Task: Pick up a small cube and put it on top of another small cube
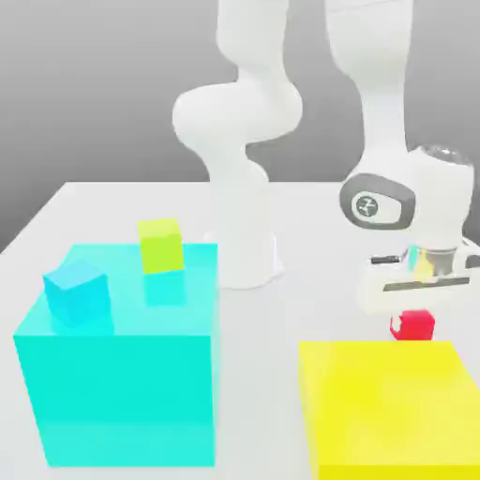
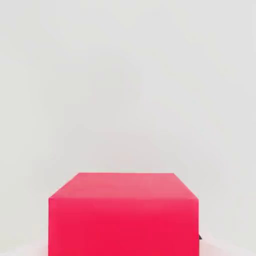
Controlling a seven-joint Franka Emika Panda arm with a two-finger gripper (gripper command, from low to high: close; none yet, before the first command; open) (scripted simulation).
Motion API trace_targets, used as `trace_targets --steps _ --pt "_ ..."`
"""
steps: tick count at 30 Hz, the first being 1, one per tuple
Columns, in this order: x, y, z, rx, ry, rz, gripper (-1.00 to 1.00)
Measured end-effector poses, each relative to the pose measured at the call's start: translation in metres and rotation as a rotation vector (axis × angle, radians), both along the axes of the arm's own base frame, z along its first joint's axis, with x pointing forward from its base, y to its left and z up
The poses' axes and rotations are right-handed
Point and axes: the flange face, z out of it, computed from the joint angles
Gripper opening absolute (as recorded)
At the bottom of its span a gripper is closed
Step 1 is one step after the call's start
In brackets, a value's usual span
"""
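Claw low over the white table, right above the small red cube; cube tucked up under it, but can't tell how wide the fingers stand or if they hold it. Sits just behind the big yellow block, at the exterior view's right. Big cyan block well apart on the left, with a lime-green cube and a light-blue cube on top. Up close from the hand: red cube's flat top and front face, plain white behind.
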Motion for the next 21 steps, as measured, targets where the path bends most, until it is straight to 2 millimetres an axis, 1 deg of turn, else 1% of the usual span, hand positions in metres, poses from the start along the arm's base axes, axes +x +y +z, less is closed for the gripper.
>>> trace_targets --steps 5,10,11,12,15,16,17,19,21 --pt "-0.002 -0.001 0.018 0.000 0.004 -0.002 -1.00" --pt "-0.010 -0.004 0.027 -0.007 0.021 -0.002 -1.00" --pt "-0.008 0.001 0.032 -0.001 0.023 -0.010 -1.00" --pt "-0.002 0.008 0.040 0.015 0.023 -0.028 -1.00" --pt "0.028 0.024 0.073 0.079 0.030 -0.104 -1.00" --pt "0.050 0.018 0.086 0.100 0.031 -0.165 -1.00" --pt "0.076 0.005 0.098 0.121 0.029 -0.242 -1.00" --pt "0.113 -0.011 0.122 0.157 0.024 -0.343 -1.00" --pt "0.148 -0.033 0.144 0.187 0.017 -0.445 -1.00"
